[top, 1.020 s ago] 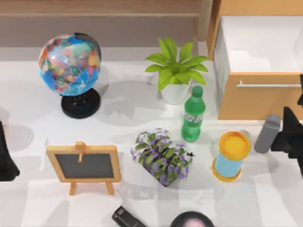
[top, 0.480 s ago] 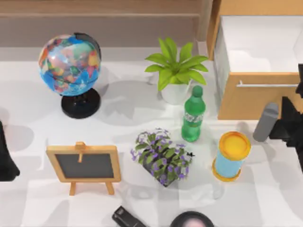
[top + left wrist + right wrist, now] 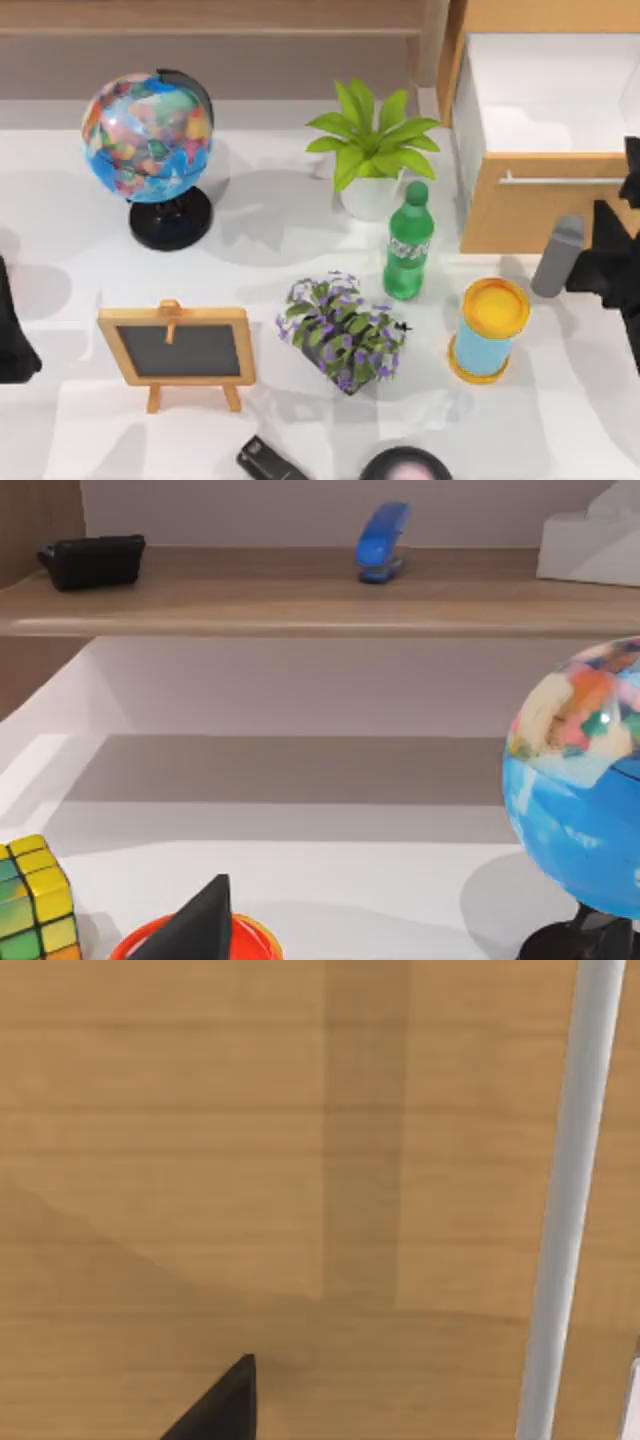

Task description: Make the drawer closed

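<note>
The drawer (image 3: 545, 150), a large box with white inner walls, a light tan wooden front panel and a thin horizontal silver bar handle (image 3: 560, 180), stands pulled out at the far right of the table, its open interior plainly showing, so the task is not yet done. The right gripper (image 3: 612, 262) sits at the right edge just in front of that panel, close to it; its wrist view looks squarely at the tan wood (image 3: 250, 1160) with the silver bar (image 3: 570, 1190) crossing beside it, which suggests the arm is lined up to push the front flat inward. Whether its fingers are spread or pressed together I cannot tell. The grey cylinder (image 3: 556, 256) at the gripper, near the panel's lower corner, is part of the right arm and moves with it.

Further out stand a blue cup with a yellow lid (image 3: 488, 330), a green plastic bottle (image 3: 407, 242), a leafy green plant in a white pot (image 3: 372, 150), a purple-flowered plant (image 3: 343, 332), a small wooden-framed chalkboard easel (image 3: 177, 348) and a colourful globe on a black base (image 3: 150, 135). The left gripper (image 3: 10, 330) is parked at the left edge.
</note>
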Robot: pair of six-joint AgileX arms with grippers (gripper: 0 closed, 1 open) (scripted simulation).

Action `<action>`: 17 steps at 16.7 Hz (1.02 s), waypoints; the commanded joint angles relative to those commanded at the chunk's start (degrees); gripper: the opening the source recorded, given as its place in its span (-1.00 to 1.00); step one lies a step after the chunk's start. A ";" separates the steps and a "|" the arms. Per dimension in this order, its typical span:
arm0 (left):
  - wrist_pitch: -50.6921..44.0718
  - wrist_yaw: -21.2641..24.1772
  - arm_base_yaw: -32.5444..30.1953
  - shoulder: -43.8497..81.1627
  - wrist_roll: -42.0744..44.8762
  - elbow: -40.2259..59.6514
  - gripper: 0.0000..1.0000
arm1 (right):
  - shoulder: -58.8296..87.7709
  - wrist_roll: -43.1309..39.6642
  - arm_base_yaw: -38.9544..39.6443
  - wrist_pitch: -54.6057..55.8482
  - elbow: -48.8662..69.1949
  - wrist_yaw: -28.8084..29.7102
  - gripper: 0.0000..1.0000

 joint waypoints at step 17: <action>0.00 0.00 0.00 0.00 0.00 0.00 1.00 | 0.00 0.00 0.00 0.00 0.00 0.00 -1.00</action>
